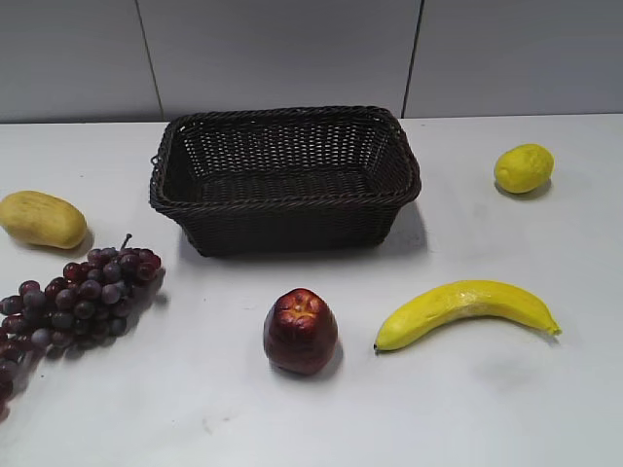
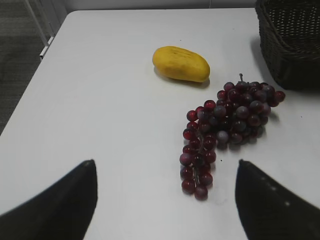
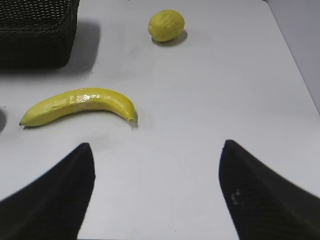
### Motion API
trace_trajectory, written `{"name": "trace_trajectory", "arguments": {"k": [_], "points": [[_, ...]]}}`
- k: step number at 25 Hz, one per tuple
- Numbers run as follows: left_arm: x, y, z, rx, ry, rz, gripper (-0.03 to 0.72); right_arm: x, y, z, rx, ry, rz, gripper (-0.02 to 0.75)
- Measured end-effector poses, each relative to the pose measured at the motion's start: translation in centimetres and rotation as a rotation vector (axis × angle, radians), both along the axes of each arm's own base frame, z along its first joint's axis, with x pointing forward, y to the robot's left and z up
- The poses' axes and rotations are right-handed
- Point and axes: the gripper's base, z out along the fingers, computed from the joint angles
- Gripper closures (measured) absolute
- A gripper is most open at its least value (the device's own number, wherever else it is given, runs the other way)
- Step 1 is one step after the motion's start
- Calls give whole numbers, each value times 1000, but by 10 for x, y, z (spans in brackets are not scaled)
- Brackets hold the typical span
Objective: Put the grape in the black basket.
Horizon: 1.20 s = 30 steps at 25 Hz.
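The grape (image 1: 83,292) is a long bunch of dark red-purple grapes lying on the white table at the left, its stem end toward the black basket (image 1: 282,126). The basket stands at the back centre and is empty. In the left wrist view the grape (image 2: 225,125) lies ahead of my left gripper (image 2: 165,200), which is open and empty, with the bunch's lower tip between the fingers' line. My right gripper (image 3: 156,190) is open and empty above bare table. Neither gripper shows in the exterior view.
A yellow mango (image 1: 41,219) lies left of the basket, above the grape. A dark red apple (image 1: 301,331) sits in front of the basket. A banana (image 1: 467,309) lies at front right and a lemon (image 1: 524,167) at back right.
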Motion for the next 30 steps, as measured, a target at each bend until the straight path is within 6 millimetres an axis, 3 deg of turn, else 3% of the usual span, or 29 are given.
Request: {"name": "trace_trajectory", "arguments": {"k": [21,25,30], "points": [[2,0,5,-1,-20,1,68,0,0,0,0,0,0,148],[21,0,19,-9,16,2,69,0,0,0,0,0,0,148],[68,-3,25,-63,132,-7,69,0,0,0,0,0,0,148]]}}
